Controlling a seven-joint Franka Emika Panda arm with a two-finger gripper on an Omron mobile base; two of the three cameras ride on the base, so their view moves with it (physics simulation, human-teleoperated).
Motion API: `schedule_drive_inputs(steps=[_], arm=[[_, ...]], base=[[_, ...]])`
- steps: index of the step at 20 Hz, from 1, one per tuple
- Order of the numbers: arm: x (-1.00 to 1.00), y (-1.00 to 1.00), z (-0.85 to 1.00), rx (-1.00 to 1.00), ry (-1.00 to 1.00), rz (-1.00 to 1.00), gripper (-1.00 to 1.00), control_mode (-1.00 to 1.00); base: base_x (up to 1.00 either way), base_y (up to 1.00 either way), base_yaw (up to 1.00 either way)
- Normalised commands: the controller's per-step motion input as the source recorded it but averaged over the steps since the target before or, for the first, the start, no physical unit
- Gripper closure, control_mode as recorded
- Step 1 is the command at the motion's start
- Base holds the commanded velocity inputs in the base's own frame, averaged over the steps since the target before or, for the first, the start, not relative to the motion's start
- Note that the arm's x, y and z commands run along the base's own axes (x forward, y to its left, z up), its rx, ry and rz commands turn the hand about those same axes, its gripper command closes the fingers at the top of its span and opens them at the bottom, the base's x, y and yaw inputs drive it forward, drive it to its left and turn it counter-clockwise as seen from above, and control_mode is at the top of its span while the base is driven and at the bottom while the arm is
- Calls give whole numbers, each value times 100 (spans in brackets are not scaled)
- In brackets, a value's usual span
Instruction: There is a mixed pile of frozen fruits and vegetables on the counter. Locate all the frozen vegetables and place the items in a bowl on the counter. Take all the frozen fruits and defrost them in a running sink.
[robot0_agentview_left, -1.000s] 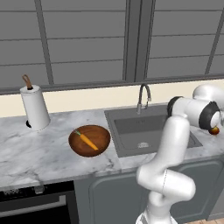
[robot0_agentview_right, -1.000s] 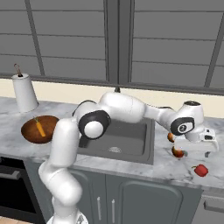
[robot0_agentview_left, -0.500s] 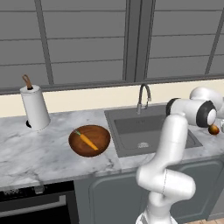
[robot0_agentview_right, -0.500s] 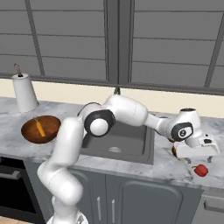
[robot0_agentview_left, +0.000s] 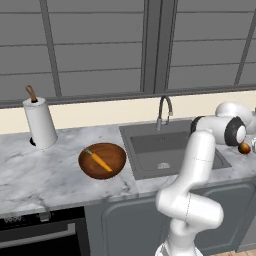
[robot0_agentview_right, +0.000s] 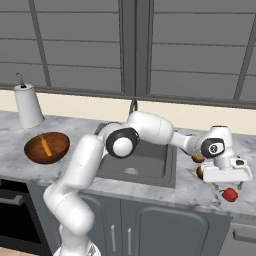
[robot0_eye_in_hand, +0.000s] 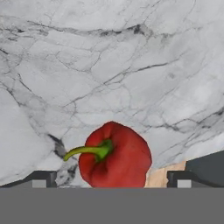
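On the white marble counter (robot0_eye_in_hand: 109, 65), a small red piece with a green stem (robot0_eye_in_hand: 114, 159) lies right below my gripper (robot0_eye_in_hand: 110, 180). The gripper is open, with one dark fingertip (robot0_eye_in_hand: 39, 179) on each side of the red piece, and holds nothing. From the right base camera, the gripper (robot0_agentview_right: 230, 185) hangs just above the red piece (robot0_agentview_right: 229, 194), right of the sink (robot0_agentview_right: 145, 160). Two orange-brown balls (robot0_agentview_right: 198, 159) (robot0_agentview_right: 201, 172) sit partly behind the hand; one ball (robot0_agentview_left: 244, 148) shows beside the arm. The carrot (robot0_agentview_left: 100, 161) lies in the wooden bowl (robot0_agentview_left: 117, 165), left of the sink (robot0_agentview_left: 170, 150).
A curved faucet (robot0_agentview_left: 164, 110) stands behind the sink. A paper towel roll (robot0_agentview_left: 40, 122) is at the far left by the wall. The counter's front edge (robot0_agentview_right: 200, 202) runs close to the red piece. The arm stretches across the sink.
The hand has moved down a little, to just above the red piece. The jaws stayed open. The food items have not moved.
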Motion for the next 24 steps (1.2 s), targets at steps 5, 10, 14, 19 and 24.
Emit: schedule_drive_inputs(steps=[5,10,14,19,24], arm=[[-8,-29,-9,4,0,0,-100,-100],[-24,12,-22,5,1,-6,-100,-100],[0,0,-16,5,0,-4,-100,-100],[0,16,-27,5,-1,-5,100,-100],[-1,11,-28,6,-1,-3,100,-100]], base=[[0,0,0],[0,0,0],[0,0,0],[0,0,0],[0,0,0]])
